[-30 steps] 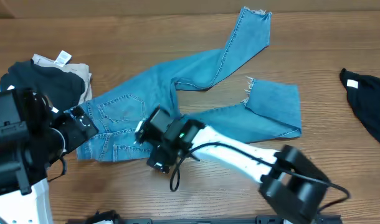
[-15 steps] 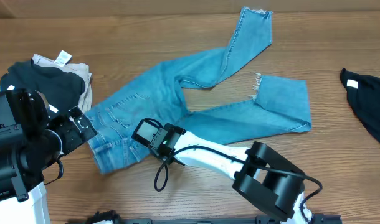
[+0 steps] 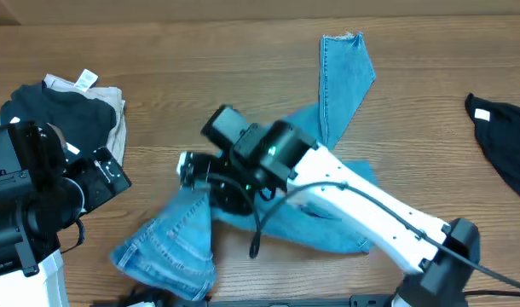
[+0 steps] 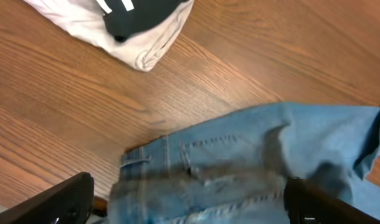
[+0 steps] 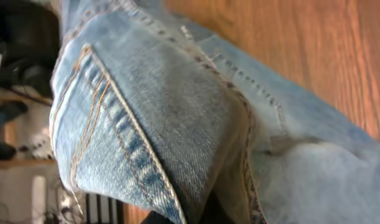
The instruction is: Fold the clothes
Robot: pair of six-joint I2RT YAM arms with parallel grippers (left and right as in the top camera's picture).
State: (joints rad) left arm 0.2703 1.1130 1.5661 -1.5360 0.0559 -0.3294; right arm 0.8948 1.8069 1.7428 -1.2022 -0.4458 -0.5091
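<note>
Right gripper [image 3: 196, 175]: jaws together, clamped on a bunched fold of the jeans [image 3: 341, 85] near the middle of the table [image 3: 158, 51]. Right wrist view is filled with denim [image 5: 146, 106], orange-stitched seam running across, cloth gathered toward the bottom centre where the fingers sit; fingers themselves mostly hidden

Jeans layout, overhead: one leg runs up and right from the grip, frayed hem near the far edge of the table. A wad of denim with the waist end sits front-left of the gripper, near the front edge. The rest is under the right arm, light-blue patch showing on its right side

Left gripper [image 3: 106, 175]: jaws wide apart, nothing gripped, left of the jeans. Left wrist view shows both dark fingers [image 4: 59, 202] at the frame corners with the waistband and a stitched seam [image 4: 240, 155] between them; can't tell if it touches the cloth

Beige garment [image 3: 115, 107] with a black garment [image 3: 60, 107] on top at the left, well apart from the jeans. Another black garment [image 3: 499, 136] at the right edge
</note>
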